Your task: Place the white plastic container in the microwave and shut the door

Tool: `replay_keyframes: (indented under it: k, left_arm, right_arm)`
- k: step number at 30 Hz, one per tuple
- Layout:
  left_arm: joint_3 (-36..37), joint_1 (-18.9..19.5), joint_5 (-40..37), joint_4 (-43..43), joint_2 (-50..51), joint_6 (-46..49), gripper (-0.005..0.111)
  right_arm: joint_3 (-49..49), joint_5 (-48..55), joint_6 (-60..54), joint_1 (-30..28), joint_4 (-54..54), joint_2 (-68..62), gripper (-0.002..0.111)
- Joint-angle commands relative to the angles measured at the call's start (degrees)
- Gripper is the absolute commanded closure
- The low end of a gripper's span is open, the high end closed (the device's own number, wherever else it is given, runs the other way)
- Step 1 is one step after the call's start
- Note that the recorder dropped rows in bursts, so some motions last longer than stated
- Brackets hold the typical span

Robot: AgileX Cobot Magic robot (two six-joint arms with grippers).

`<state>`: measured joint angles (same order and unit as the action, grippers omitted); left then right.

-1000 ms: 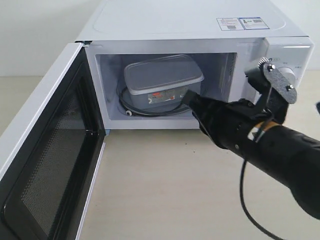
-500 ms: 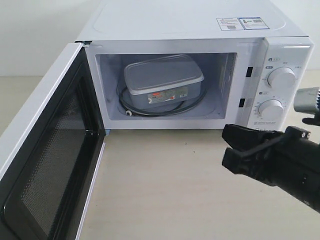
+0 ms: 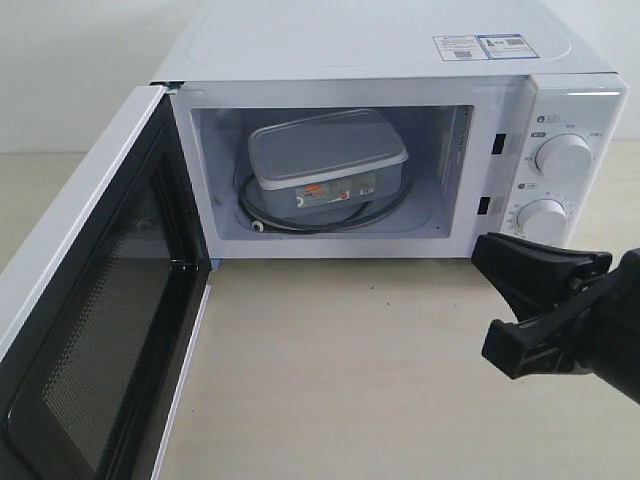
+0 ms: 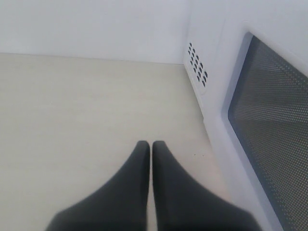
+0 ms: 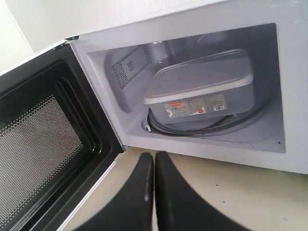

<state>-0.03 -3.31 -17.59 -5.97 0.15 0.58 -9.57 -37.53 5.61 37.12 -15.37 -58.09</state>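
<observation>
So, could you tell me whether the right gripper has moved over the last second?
Yes: the right gripper has pulled back out of the microwave, rightward, below its knobs.

stickers [image 3: 480, 46] on microwave [image 3: 380, 40] top, label [image 5: 195, 108] on white plastic container [image 5: 202, 89], print too small to read

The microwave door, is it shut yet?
No, the door hangs wide open, and the white plastic container sits in plain sight inside the microwave.
</observation>
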Motion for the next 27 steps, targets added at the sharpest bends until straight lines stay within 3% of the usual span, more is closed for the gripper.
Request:
replay_keyframes:
  k: [1, 4, 8, 14, 19, 27]
  left_arm:
    - [0.0, 0.2, 0.6, 0.0, -0.1, -0.1, 0.102]
    - [0.0, 0.2, 0.6, 0.0, -0.1, -0.1, 0.102]
    - [0.0, 0.2, 0.6, 0.0, -0.1, -0.1, 0.102]
    - [0.0, 0.2, 0.6, 0.0, -0.1, -0.1, 0.102]
    - [0.0, 0.2, 0.6, 0.0, -0.1, -0.1, 0.102]
    - [0.0, 0.2, 0.6, 0.0, -0.1, -0.1, 0.102]
  right_arm:
    - [0.2, 0.5, -0.4, 0.1, 0.2, 2.0, 0.108]
    - [0.2, 7.4, -5.2, -2.6, 0.4, 12.3, 0.108]
    - [0.2, 25.7, -10.9, -16.9, 0.4, 29.6, 0.108]
    - [5.0, 30.3, -16.4, -26.6, 0.4, 45.0, 0.108]
    - [9.6, 30.3, -16.4, -30.4, 0.4, 50.6, 0.108]
    - [9.6, 36.9, -15.1, -30.7, -0.1, 51.8, 0.108]
